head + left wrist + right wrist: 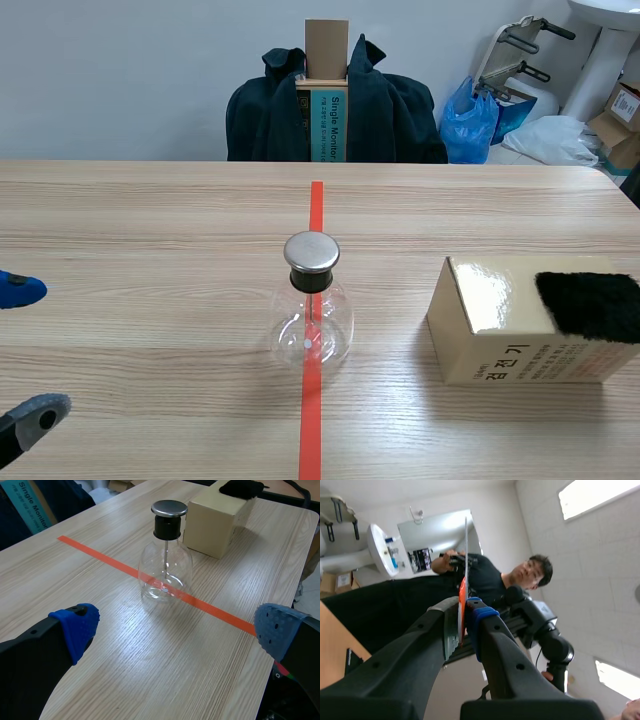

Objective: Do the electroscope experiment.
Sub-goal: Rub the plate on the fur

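Your scene view shows the electroscope point(311, 318), a clear glass flask with a round metal cap point(311, 252), standing upright on the orange tape line point(311, 425) at the middle of the counter point(150, 220). At three o'clock from it, apart from it, sits a tan box point(500, 345) with a black cloth point(590, 305) lying on its top. Your left gripper point(28, 352) shows only as two fingertips at nine o'clock, well apart from the flask. Your right arm does not appear in this view. The left wrist view fills in the rest. That gripper is released, its blue pads point(77, 625) spread wide over the counter. The flask stands at twelve o'clock ahead of it, and the box is just behind the flask at one o'clock. Only the right wrist view shows the right gripper point(462, 617). It is tilted up toward the ceiling and clenched on a thin flat strip point(463, 592), orange low down and pale above, which rises past the fingertips. Its own fingers block much of that view. Beyond them you see a person in a black top point(487, 582) and a white sink point(379, 547). In the scene view, past the counter's far edge at twelve o'clock, a dark jacket point(390, 120) hangs around a cardboard carton point(326, 50), with a blue bag point(470, 120) at two o'clock.
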You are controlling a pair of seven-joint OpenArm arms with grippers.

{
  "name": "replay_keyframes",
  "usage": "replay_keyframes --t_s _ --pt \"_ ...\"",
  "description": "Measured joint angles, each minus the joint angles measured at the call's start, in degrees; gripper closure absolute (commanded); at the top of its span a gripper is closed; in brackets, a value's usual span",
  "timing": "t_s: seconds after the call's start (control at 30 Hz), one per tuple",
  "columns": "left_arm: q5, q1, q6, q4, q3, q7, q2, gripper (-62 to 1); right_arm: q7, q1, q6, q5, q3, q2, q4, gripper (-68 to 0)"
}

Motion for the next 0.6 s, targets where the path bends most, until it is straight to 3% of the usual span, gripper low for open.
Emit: replay_keyframes --t_s 0.2,0.6 --pt "0.00 0.00 0.00 0.00 0.00 0.00 0.00 -62.3 -0.22 6.56 0.04 -5.03 -4.90 -0.72 -10.75 -0.8" --pt "-0.02 0.55 -0.04 0.94 0.00 0.02 -0.02 -62.3 3.10 16.20 0.09 -17.81 -12.59 -7.56 -30.60 -0.8"
